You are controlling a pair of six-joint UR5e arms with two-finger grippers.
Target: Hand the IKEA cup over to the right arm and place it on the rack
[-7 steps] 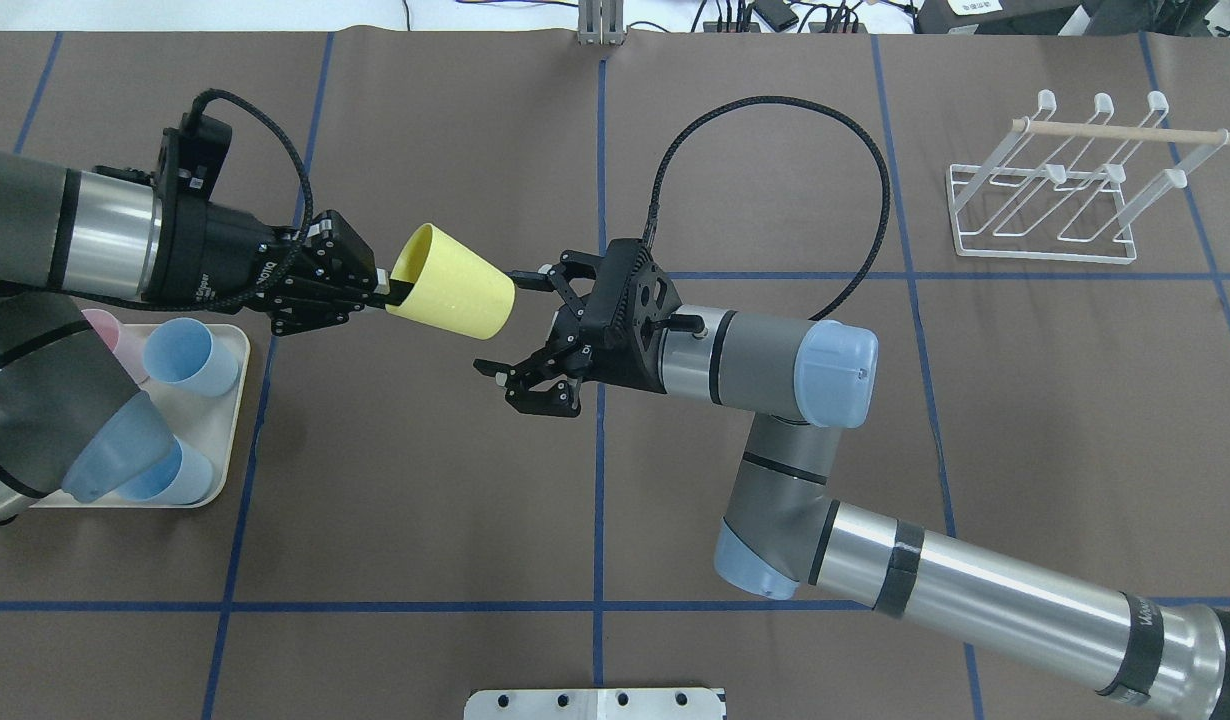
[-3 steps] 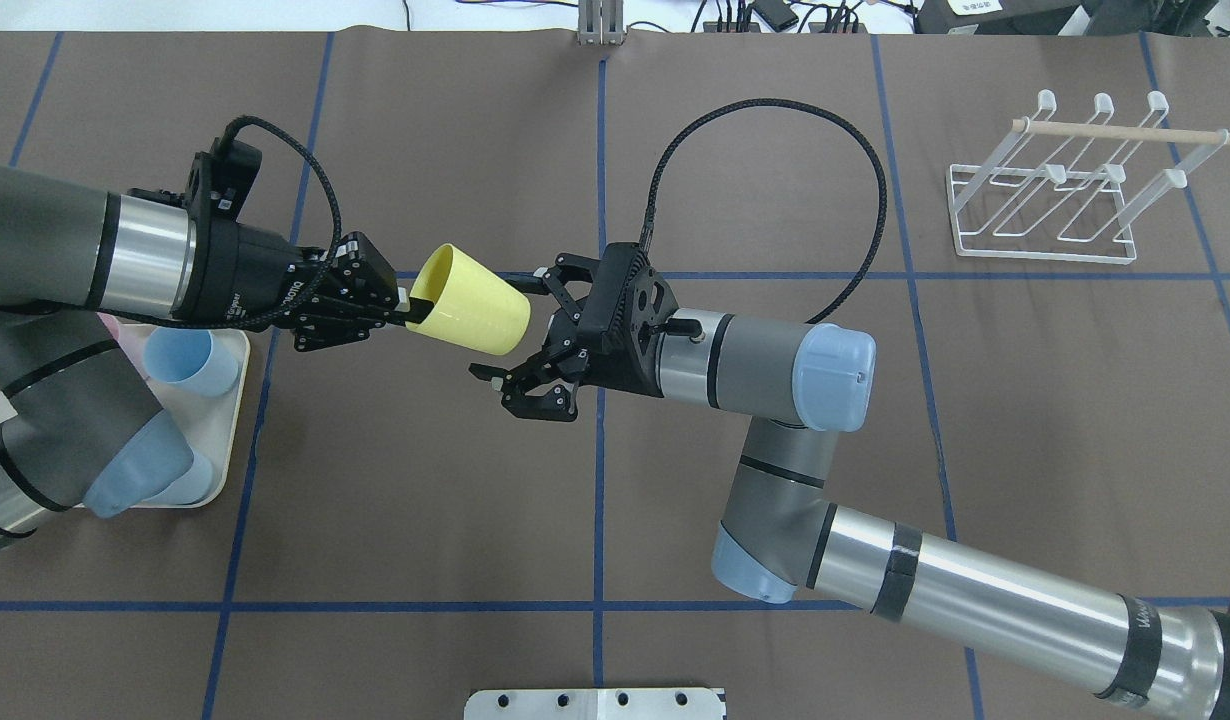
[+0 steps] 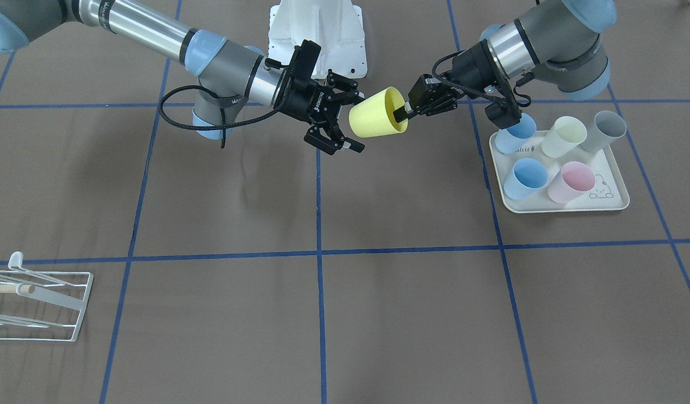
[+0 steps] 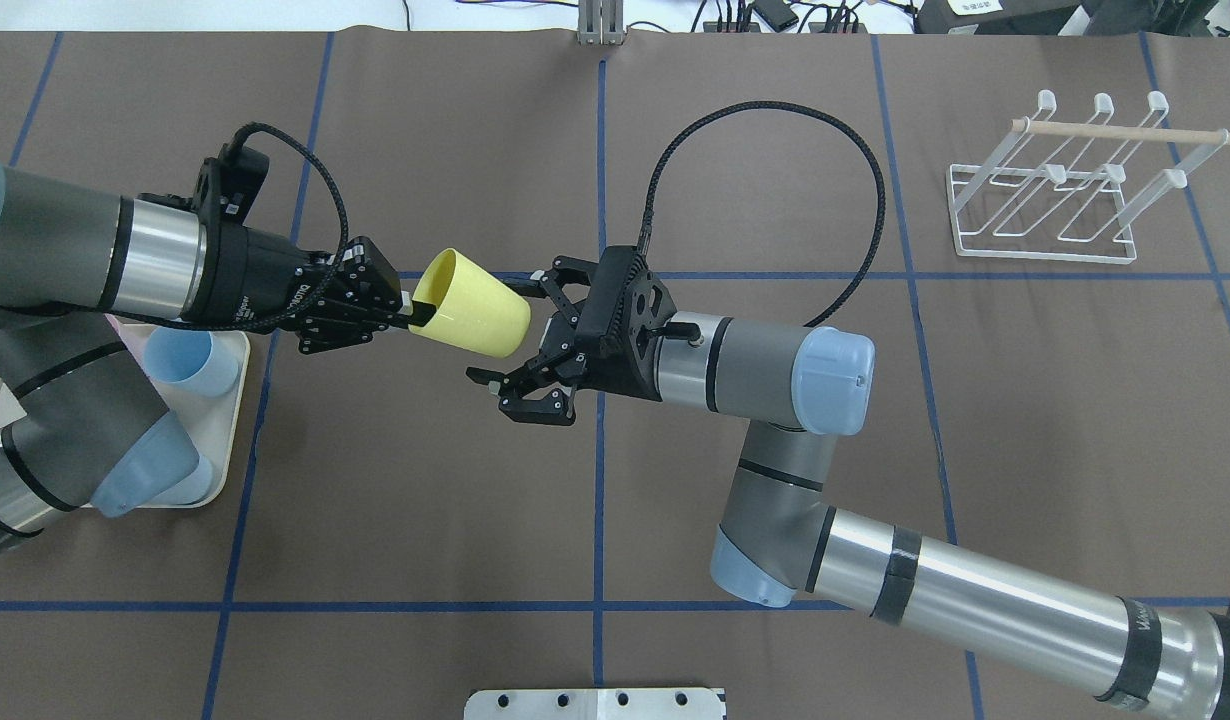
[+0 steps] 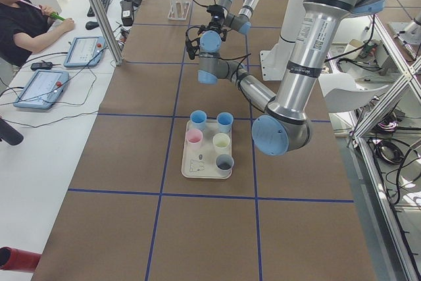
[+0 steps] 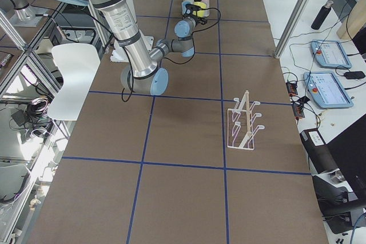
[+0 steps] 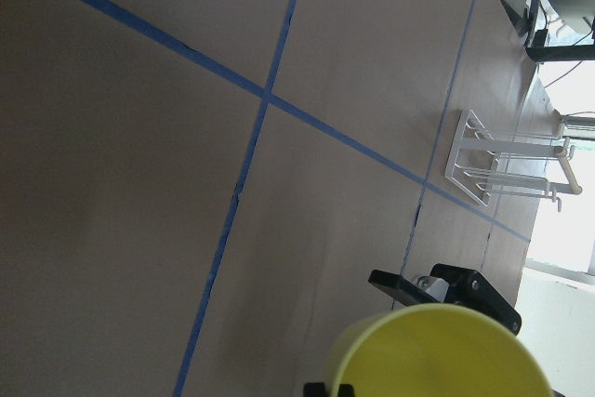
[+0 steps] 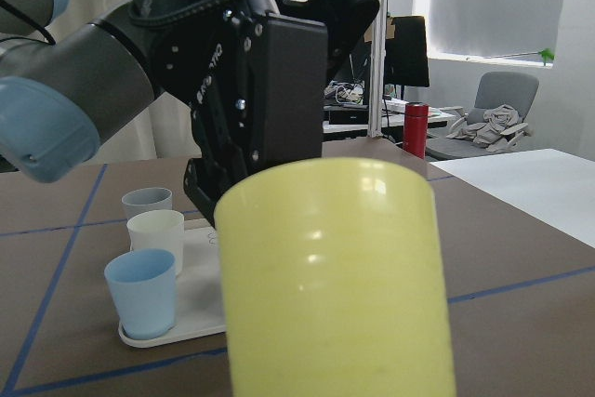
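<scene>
Holding the yellow cup point(image 3: 377, 114) by its rim, the left gripper point(image 3: 404, 112) stands at 3 o'clock of the cup in the front-facing view. Its fingers are pinched on the rim wall, with one of them inside the mouth. The cup lies on its side in the air above the table point(image 3: 378, 280). At 9 o'clock of it the right gripper point(image 3: 357, 122) has its fingers spread wide, one above and one below the cup's base; I cannot tell if they touch it. The cream tray point(image 3: 558, 209) with five small cups point(image 3: 525, 178) is at 4 o'clock, and the rack point(image 3: 42, 297) is in the corner at 8 o'clock.

In the overhead view the cup is near the centre and its mouth turns to 10 o'clock. The right arm point(image 4: 975, 590) comes in from 4 o'clock, and a thick black cable point(image 4: 765, 103) loops off it. The rack stands at 2 o'clock, well apart from both grippers.

In the left side view the tray is near the middle, both grippers are small at 12 o'clock, and a person point(image 5: 23, 11) sits at 10 o'clock.

In the right side view the rack is near the centre and the cup is a small yellow spot at 12 o'clock.

The left wrist view has the cup at 5 o'clock and the rack at 3 o'clock.

In the right wrist view the cup fills the centre, the left gripper is just behind it, and the tray is at 8 o'clock.
</scene>
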